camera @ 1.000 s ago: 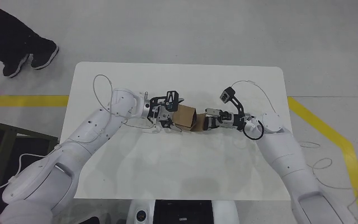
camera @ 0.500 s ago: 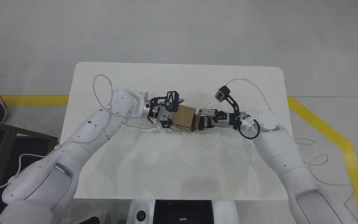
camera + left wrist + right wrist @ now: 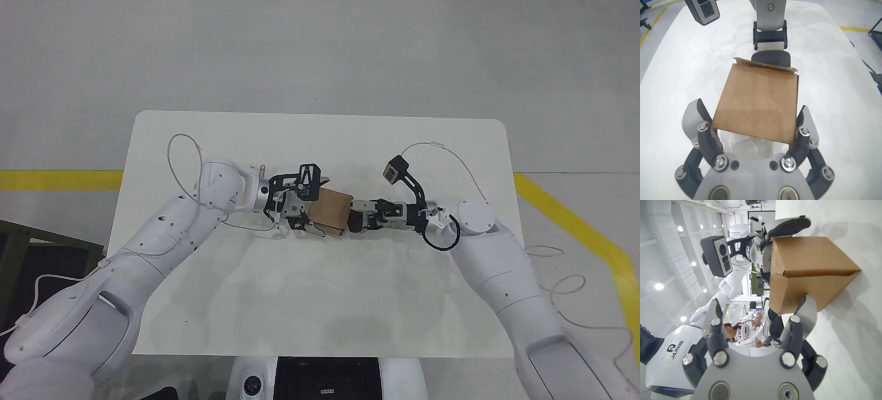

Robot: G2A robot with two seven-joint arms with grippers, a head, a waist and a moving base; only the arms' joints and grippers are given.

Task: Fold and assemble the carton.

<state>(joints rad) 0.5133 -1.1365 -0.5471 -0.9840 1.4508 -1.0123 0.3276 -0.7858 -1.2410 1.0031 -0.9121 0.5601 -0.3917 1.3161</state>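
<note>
White counter [image 3: 420, 300] was flanked by a yellow floor line [image 3: 60, 180]. Carton [image 3: 330, 212] was held in the air above mid-counter, axis run between the arms. It was clamped across its sides by the left end effector [image 3: 751, 109]. Right end effector [image 3: 762, 304] was spread wide, one finger [image 3: 808, 308] pressed against the end flap.

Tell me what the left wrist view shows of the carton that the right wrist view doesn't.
Left wrist view: the carton's flat top panel, with the left pincer clamped across its near end. Right wrist view: the folded side flap and its seam, with one finger of the right pincer pressed on that flap, the other free. Both: the carton above the white table.
</note>
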